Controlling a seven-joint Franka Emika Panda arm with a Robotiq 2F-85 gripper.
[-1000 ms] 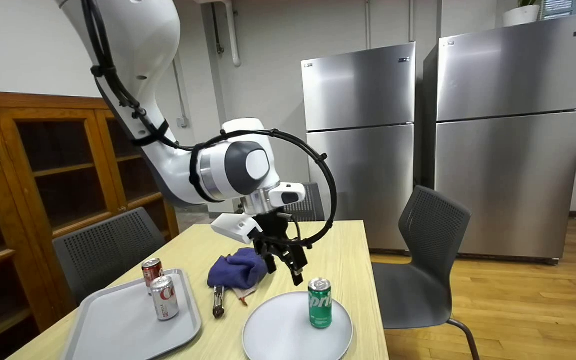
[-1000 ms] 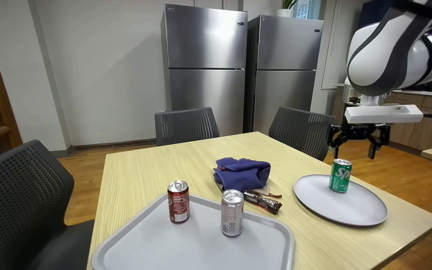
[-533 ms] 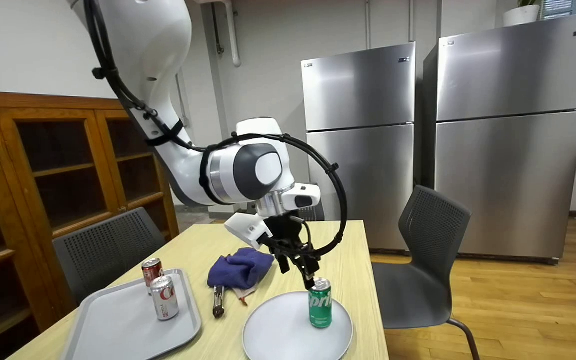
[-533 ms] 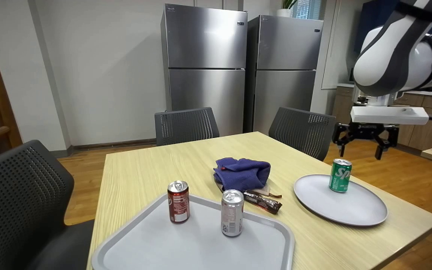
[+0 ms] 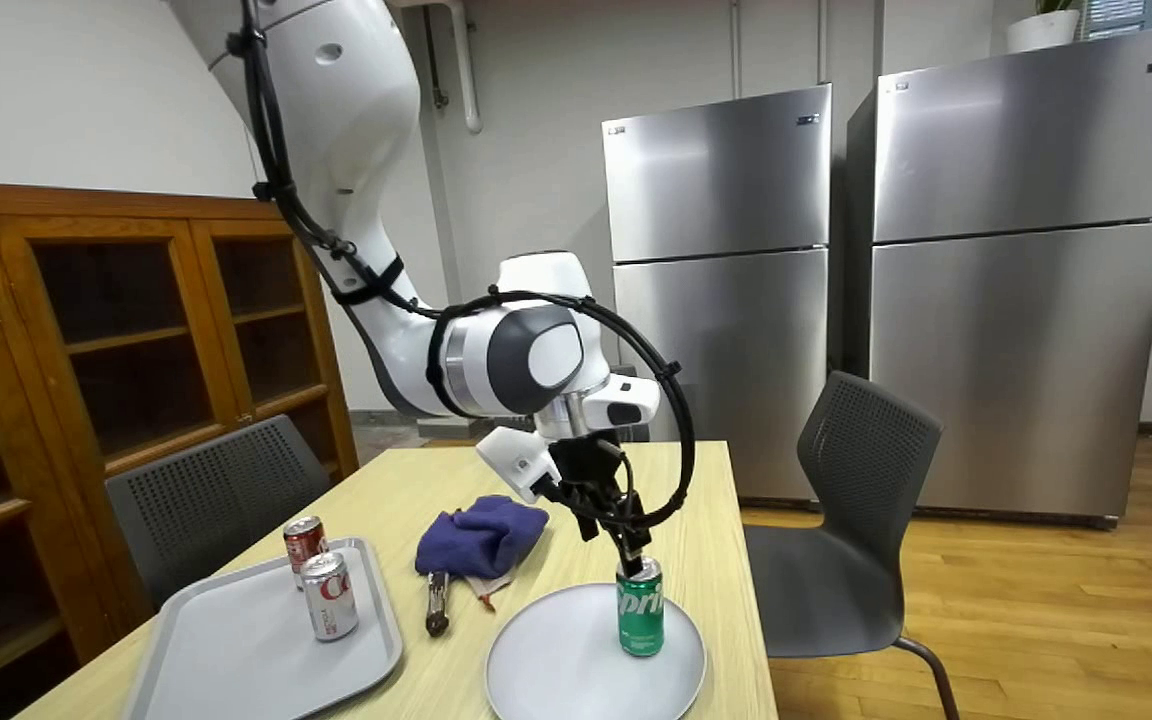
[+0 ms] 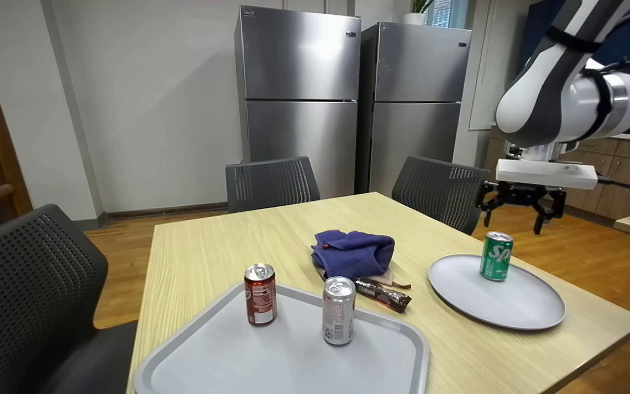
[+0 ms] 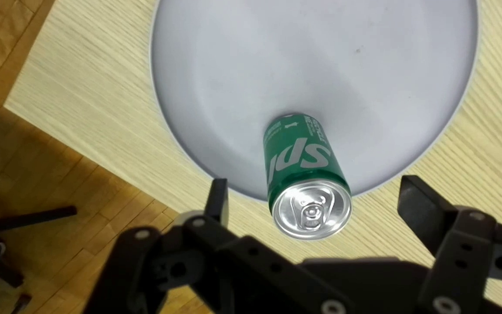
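Observation:
A green Sprite can (image 5: 641, 612) stands upright on a round light grey plate (image 5: 551, 655). The can (image 6: 496, 258) and plate (image 6: 525, 306) also show in the second set of pixels of an exterior view. My gripper (image 6: 512, 223) is open and empty, pointing down just above and close to the can. In an exterior view one finger of the gripper (image 5: 611, 548) overlaps the can's top edge. In the wrist view the can (image 7: 301, 152) lies between the spread fingers of the gripper (image 7: 313, 198), with a gap on each side. The plate (image 7: 233, 48) reaches beyond it.
A grey tray (image 6: 271, 372) holds a red can (image 6: 260, 295) and a silver can (image 6: 339, 312). A crumpled blue cloth (image 6: 353, 254) and a brown wrapped bar (image 6: 383, 295) lie between tray and plate. Dark chairs (image 5: 836, 520) stand round the table (image 6: 227, 246). The plate is near a table corner.
My gripper has moved rightward in an exterior view, from beside the can to just over it. It stays open. The can, plate and tray have not moved.

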